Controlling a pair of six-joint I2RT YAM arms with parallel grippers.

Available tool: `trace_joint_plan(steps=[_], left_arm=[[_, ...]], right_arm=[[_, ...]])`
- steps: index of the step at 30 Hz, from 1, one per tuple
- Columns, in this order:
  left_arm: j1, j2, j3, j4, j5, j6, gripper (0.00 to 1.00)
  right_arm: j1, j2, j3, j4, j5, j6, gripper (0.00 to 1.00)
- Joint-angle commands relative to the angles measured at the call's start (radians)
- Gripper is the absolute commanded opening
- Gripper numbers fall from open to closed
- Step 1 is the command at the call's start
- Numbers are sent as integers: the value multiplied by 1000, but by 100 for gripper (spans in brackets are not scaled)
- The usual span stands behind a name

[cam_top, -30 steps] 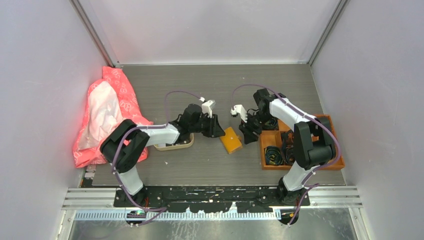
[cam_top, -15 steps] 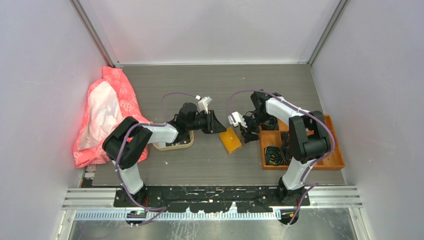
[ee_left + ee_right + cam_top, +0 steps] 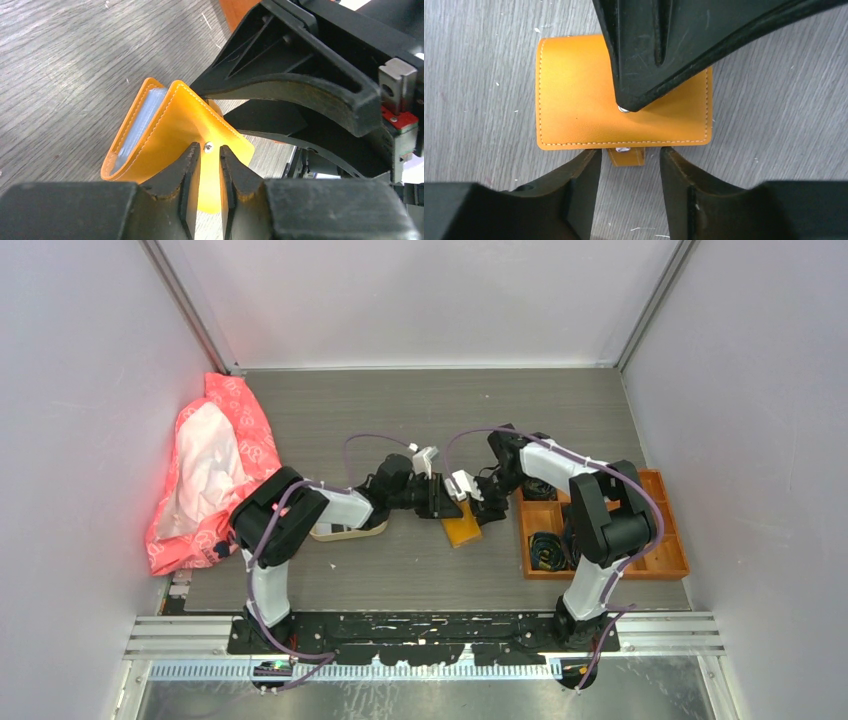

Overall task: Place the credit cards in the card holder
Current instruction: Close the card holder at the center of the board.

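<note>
Left gripper (image 3: 210,150) has its fingers nearly closed, with a thin slit between them and the tips at the metal stud (image 3: 209,146) on the mustard-orange stitched leather card holder (image 3: 165,125). Whether they pinch the cover I cannot tell. Pale sleeves show at the holder's gaping edge. It lies mid-table on the grey wood-grain table (image 3: 420,410), with bare surface in front and behind. Right gripper (image 3: 630,152) is moderately wide, astride the snap tab (image 3: 626,158). An orange compartmented box (image 3: 650,571) sits near on the right.

I see the mustard leather card holder (image 3: 462,530) lying between the beige rounded tray (image 3: 340,533), left, and the orange compartmented box (image 3: 668,565), right.
</note>
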Motion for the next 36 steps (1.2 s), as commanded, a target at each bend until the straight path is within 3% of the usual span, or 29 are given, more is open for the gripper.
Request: trace_joint_plan(steps=[1, 5, 9, 14, 19, 21, 28, 32, 34, 36], left_arm=[[5, 21, 8, 26, -3, 9, 21], [5, 47, -6, 30, 1, 12, 20], [9, 59, -21, 32, 4, 16, 19], [12, 69, -28, 25, 6, 23, 19], [12, 75, -20, -3, 1, 36, 18], [14, 77, -15, -14, -1, 38, 18], [14, 67, 21, -84, -23, 29, 18], [14, 45, 36, -124, -53, 38, 18], [14, 32, 42, -145, -70, 48, 18], [13, 17, 47, -159, -79, 58, 17]], right_arm=[[8, -19, -11, 88, -16, 91, 47], [-5, -38, -21, 134, -15, 148, 31], [-46, -65, -27, 164, -28, 206, 23], [-79, -87, -46, 181, -31, 259, 20], [-86, -104, -40, 245, 9, 433, 21], [-88, -112, -39, 260, 21, 471, 25], [-89, -222, -47, 240, -29, 529, 55], [-91, -349, -16, 240, -26, 631, 61], [-91, -404, -24, 276, -35, 723, 73], [-90, -403, 2, 251, -65, 889, 96]])
